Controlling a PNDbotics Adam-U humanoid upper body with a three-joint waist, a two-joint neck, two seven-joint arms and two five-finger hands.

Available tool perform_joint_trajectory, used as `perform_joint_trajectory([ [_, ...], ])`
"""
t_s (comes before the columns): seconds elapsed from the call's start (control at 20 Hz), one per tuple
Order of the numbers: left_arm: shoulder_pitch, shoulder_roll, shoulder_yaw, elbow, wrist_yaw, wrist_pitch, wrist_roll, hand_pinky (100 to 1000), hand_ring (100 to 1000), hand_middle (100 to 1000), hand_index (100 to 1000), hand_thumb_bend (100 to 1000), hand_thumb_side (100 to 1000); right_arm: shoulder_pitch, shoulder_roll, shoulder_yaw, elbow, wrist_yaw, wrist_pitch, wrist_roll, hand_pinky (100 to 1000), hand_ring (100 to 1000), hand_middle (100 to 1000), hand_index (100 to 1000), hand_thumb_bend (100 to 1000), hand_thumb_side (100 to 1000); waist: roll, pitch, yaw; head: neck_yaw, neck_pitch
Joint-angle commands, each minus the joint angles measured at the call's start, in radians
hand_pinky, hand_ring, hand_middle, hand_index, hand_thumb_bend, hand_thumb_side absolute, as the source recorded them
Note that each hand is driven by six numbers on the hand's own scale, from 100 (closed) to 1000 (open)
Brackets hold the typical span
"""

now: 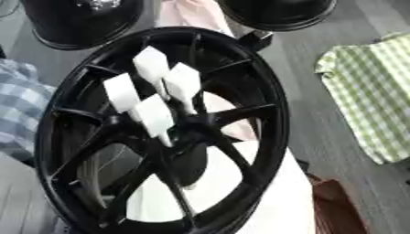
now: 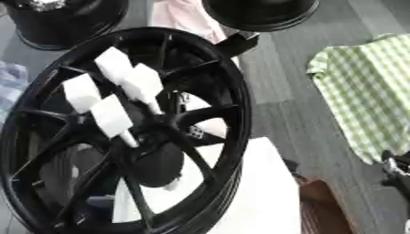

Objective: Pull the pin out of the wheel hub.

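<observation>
Only a small dark part of the right hand (image 2: 398, 165) shows at the right edge of the right eye view, low beside the green checked cloth (image 1: 372, 91); whether it is open or closed I cannot tell. It is well apart from the black wheel hub (image 1: 275, 121), which lies on a white sheet (image 1: 276, 196). Four white pins (image 1: 152, 98) stand tilted in the centre of the hub, close together, their block heads up
</observation>
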Motion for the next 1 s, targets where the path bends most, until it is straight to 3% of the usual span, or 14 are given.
perform_joint_trajectory([
  [0.05,-0.015,0.034,-0.011,-0.046,0.021,0.048,0.013,804,806,738,853,146,587,0.000,-0.035,-0.006,-0.022,0.007,-0.002,0.000,464,634,501,654,314,389,-0.006,-0.014,-0.001,-0.003,-0.013],
  [0.55,0.009,0.043,-0.037,-0.076,0.015,0.120,-0.007,800,788,747,862,137,613,-0.005,-0.035,-0.004,-0.024,0.008,0.000,0.003,463,634,501,654,316,387,-0.004,-0.011,-0.009,0.001,-0.015],
  [1.0,0.145,0.179,-0.003,-0.194,0.030,0.124,-0.059,806,768,762,872,188,687,-0.005,-0.038,-0.007,-0.027,0.013,-0.001,-0.001,463,634,501,653,318,385,-0.001,-0.005,-0.009,-0.003,-0.016],
])
